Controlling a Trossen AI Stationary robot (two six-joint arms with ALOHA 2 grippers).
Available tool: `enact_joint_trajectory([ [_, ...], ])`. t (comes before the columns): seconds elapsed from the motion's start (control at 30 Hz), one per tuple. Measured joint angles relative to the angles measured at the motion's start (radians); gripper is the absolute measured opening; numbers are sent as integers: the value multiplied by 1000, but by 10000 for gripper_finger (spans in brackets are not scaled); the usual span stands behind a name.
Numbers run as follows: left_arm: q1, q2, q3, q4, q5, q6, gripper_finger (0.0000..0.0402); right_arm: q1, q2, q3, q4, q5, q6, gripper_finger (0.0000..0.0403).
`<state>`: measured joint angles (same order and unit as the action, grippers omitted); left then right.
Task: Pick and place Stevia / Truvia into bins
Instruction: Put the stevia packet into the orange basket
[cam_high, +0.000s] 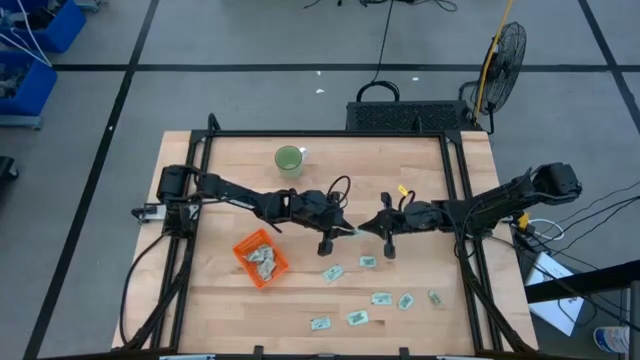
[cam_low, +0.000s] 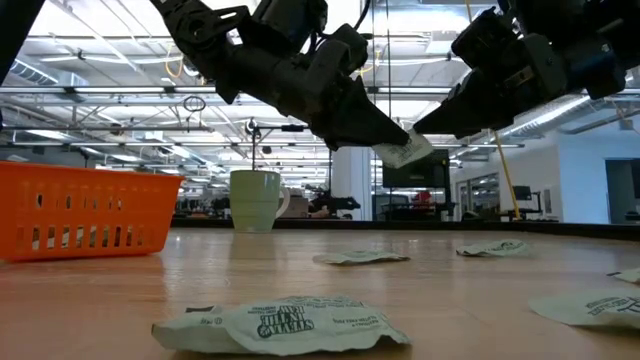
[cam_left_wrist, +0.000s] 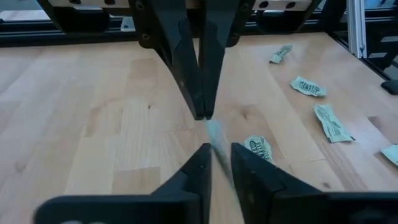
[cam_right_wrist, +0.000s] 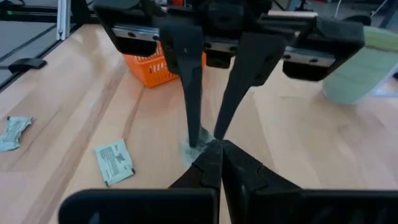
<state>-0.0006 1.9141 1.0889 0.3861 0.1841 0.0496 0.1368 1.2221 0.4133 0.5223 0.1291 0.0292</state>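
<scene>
A pale green-and-white sachet (cam_low: 405, 152) hangs in the air over the table's middle, between both grippers. My left gripper (cam_high: 335, 230) reaches in from the left and my right gripper (cam_high: 367, 228) from the right; they meet tip to tip, the right shut on the sachet, the left still closing around it. The orange tray (cam_high: 243, 248) lies on the table, left of and nearer than the grippers, with several sachets in it. More sachets (cam_high: 381, 298) lie flat on the wood toward the near edge. My left gripper (cam_left_wrist: 219, 152) is closing on the sachet's near end (cam_left_wrist: 216, 135), which stands edge-on in the narrow gap between its two fingers. It comes slanting down from the table's left. The sachet is lifted clear of the table. My right gripper (cam_right_wrist: 217, 149) pinches the sachet's other end (cam_right_wrist: 191, 149) between its two closed fingertips, slanting down from the table's right. Only the fingertips reach it (cam_low: 425, 135). The sachet sits tilted between the two grippers, well above the wood.
A round light-green cup (cam_high: 288, 159) stands toward the far edge, behind the left arm. Loose sachets (cam_high: 333, 272) (cam_high: 368, 262) lie just on the near side of the grippers, others (cam_high: 320, 323) by the near edge. A black frame rail (cam_high: 462, 200) borders the table's sides.
</scene>
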Motion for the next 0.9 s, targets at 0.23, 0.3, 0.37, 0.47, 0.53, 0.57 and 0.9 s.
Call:
enact_joint_trajectory([
  [0.23,0,0,0,-11,-13,20,8,0,0,0,11,2,0,6],
  [0.3,0,0,0,-18,-28,20,5,0,0,0,12,2,12,16],
  [0.37,0,-13,0,-67,-37,19,4,0,0,0,11,3,15,29],
  [0.47,-3,-76,-1,-193,-82,-2,4,0,0,0,7,3,20,51],
  [0.53,-15,-150,-1,-338,-155,-39,3,0,0,0,-5,3,41,65],
  [0.57,-24,-187,-1,-407,-200,-57,3,0,0,0,-14,3,48,71],
  [0.9,-206,-469,0,-1075,-346,-401,5,2,0,0,-70,-1,90,93],
])
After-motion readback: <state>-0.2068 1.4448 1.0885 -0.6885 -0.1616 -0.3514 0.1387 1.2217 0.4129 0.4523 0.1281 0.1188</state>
